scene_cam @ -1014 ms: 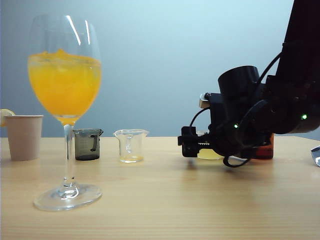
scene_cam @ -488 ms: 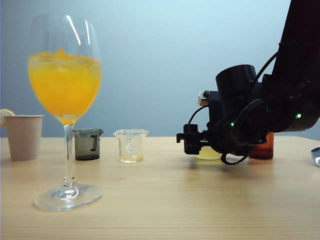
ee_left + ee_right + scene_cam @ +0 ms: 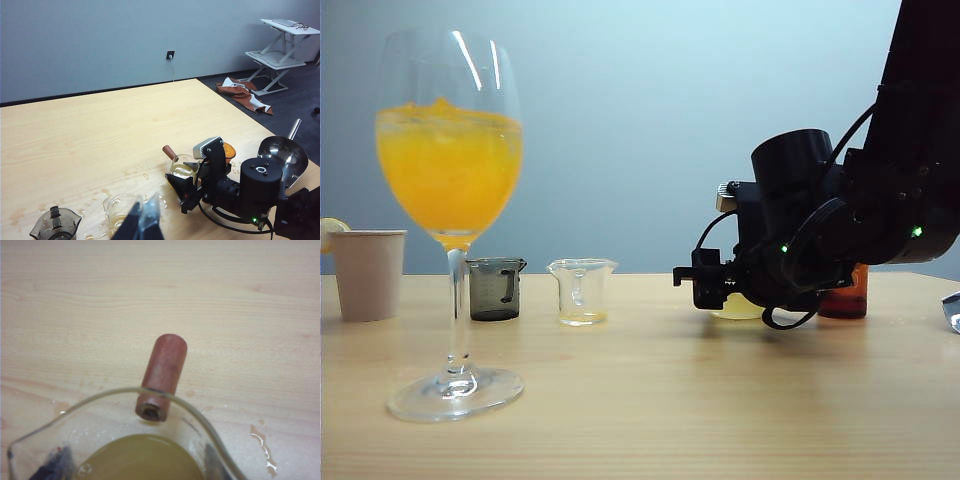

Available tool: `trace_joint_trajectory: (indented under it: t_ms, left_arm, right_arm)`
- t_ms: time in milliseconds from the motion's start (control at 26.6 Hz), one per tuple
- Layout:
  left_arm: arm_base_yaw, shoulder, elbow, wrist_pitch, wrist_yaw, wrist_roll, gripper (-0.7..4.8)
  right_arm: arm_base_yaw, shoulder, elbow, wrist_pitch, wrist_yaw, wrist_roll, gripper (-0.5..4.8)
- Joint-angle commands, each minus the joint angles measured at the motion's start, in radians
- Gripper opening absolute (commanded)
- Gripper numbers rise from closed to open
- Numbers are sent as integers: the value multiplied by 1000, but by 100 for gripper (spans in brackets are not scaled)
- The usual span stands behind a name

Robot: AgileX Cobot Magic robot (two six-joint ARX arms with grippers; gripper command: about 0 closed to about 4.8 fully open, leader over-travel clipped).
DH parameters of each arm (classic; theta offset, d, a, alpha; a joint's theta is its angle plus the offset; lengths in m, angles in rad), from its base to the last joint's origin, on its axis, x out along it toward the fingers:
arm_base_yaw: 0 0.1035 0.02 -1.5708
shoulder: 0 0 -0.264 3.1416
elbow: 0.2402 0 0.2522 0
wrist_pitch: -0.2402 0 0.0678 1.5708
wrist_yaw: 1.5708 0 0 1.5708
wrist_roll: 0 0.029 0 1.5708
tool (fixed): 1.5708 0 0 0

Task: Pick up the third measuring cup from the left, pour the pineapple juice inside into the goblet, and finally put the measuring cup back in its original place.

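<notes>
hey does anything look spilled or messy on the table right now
Yes. Small wet drops and pale stains dot the table around the clear cup and dark cup, and beside the third measuring cup, which the right gripper straddles. The left gripper is held high, short of the clear cup.

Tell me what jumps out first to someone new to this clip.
The goblet of orange drink looms at the near left of the exterior view. On the right, the right gripper straddles the third measuring cup of pale pineapple juice, jaws either side of the glass, its reddish handle jutting from the rim.
</notes>
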Motion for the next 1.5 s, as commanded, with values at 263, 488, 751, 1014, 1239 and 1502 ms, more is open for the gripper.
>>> trace_joint_trajectory:
  t_ms: [263, 488, 751, 1014, 1239, 1502]
  left_arm:
    - [1, -1, 5, 12, 6, -2, -5]
    - [1, -1, 5, 12, 6, -3, -5]
    - [1, -1, 5, 10, 10, -3, -5]
    - [1, -5, 6, -115, 115, 4, -5]
    - [1, -35, 6, -143, 116, 8, -5]
    - [1, -42, 51, -269, 111, 115, -5]
  right_arm:
    - [2, -46, 2, 10, -10, 2, 52]
    - [3, -175, 2, -67, -85, -19, 51]
    - [3, -389, 3, -248, -217, -24, 48]
    - [7, -575, 4, -406, -377, -80, 48]
    - [47, -631, 18, -472, -419, -135, 48]
    - [196, -630, 119, -594, -419, -253, 39]
